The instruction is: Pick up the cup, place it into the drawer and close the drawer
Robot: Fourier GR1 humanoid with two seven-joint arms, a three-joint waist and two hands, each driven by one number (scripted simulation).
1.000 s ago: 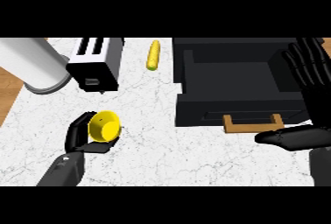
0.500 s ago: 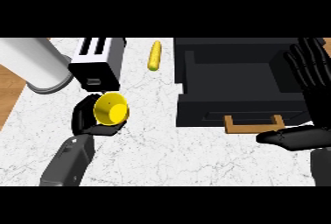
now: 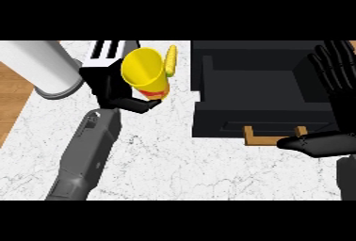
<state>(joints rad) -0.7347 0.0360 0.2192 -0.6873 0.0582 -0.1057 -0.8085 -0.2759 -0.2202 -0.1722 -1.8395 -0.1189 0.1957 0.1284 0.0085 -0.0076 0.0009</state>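
Note:
A yellow cup point(image 3: 145, 71) with a red band near its base is held above the counter, tilted with its mouth toward me. My left hand point(image 3: 115, 96) is curled round its lower part, left of the drawer. The black drawer point(image 3: 261, 92) stands open at the right, its wooden handle point(image 3: 272, 136) toward me. My right hand point(image 3: 341, 80) rests open at the drawer's right edge, fingers up, thumb in front of the handle's right end.
A black and white toaster point(image 3: 104, 54) sits behind my left hand. A large white cylinder point(image 3: 38, 66) stands at the far left. A yellow corn cob point(image 3: 170, 60) lies behind the cup. The marble counter point(image 3: 181, 164) spreads below.
My left hand has lifted the cup and carried it up and to the right, nearer the drawer. The right hand has stayed in place.

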